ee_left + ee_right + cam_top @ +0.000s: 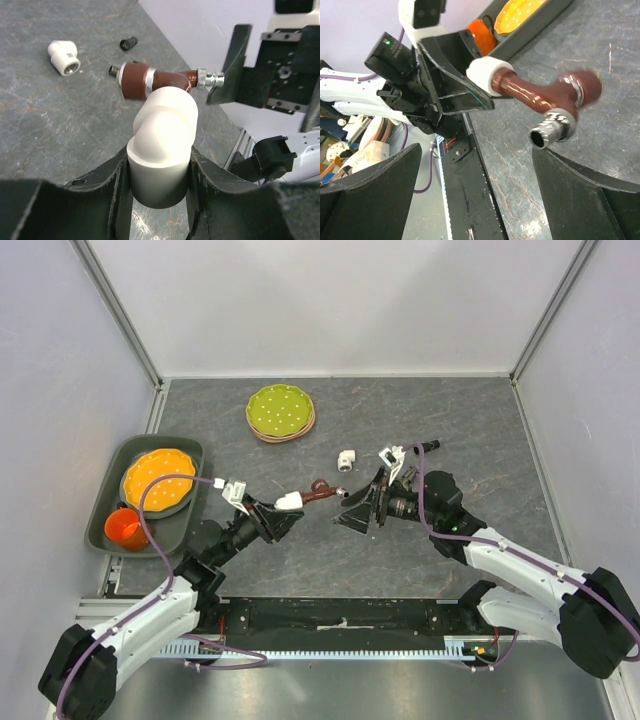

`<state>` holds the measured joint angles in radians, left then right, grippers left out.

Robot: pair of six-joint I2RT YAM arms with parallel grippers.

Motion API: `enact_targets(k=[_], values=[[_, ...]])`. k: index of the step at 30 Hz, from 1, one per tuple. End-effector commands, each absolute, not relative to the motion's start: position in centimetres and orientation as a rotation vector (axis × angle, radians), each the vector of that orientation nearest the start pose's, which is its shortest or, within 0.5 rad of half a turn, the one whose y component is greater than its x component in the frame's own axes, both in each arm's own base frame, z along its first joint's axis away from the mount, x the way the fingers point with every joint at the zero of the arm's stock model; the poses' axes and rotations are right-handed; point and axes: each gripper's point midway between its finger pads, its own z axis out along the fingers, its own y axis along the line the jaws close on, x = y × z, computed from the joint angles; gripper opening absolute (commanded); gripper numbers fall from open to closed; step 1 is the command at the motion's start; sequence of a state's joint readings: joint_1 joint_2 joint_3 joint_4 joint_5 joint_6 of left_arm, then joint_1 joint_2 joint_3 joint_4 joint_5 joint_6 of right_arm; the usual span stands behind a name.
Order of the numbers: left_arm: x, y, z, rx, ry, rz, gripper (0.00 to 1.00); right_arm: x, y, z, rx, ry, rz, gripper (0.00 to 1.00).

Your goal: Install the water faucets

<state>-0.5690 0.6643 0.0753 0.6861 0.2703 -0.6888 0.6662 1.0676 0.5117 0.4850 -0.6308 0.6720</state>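
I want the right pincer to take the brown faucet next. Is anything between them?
Nothing visible. The right pincer is open and faces the reddish-brown faucet, which juts from the white elbow fitting clamped in the left pincer; only open air lies between them.

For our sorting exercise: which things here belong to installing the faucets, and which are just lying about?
Job:
reddish-brown faucet
white elbow fitting holding it, in the left gripper
loose white elbow, probably

Lying about:
green plates
orange plate
orange cup
grey tray
small black cylinder, purpose unclear
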Motion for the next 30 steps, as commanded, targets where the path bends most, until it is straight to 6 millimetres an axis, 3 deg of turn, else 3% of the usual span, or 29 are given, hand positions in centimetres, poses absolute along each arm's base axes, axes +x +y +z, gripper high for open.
enact_targets(k=[1, 8, 15, 19, 21, 22, 25, 30], values=[[20.1, -22.3, 19.9, 0.205, 1.552, -1.222, 0.02, 18.9, 30.0, 26.1, -0.574, 1.606, 1.445, 0.98], [18.5, -23.2, 21.0, 0.316, 1.505, -1.299, 0.02, 21.6, 29.7, 25.9, -0.534, 1.606, 1.335, 0.98], [17.3, -23.7, 21.9, 0.363, 1.466, -1.366, 0.02, 23.1, 30.0, 23.9, -0.520, 1.640, 1.318, 0.98], [17.8, -23.6, 21.6, 0.321, 1.508, -1.356, 0.02, 22.7, 29.6, 23.9, -0.576, 1.579, 1.281, 0.98], [18.1, -23.6, 21.5, 0.297, 1.523, -1.356, 0.02, 22.1, 28.9, 24.6, -0.625, 1.503, 1.230, 0.98], [18.2, -23.6, 21.7, 0.282, 1.524, -1.365, 0.02, 21.6, 28.4, 25.8, -0.662, 1.418, 1.191, 0.98], [18.5, -23.6, 21.7, 0.246, 1.541, -1.378, 0.02, 20.9, 27.0, 26.5, -0.710, 1.308, 1.085, 0.98], [18.5, -23.8, 22.3, 0.202, 1.531, -1.434, 0.02, 19.7, 25.7, 25.3, -0.762, 1.238, 1.003, 0.98]])
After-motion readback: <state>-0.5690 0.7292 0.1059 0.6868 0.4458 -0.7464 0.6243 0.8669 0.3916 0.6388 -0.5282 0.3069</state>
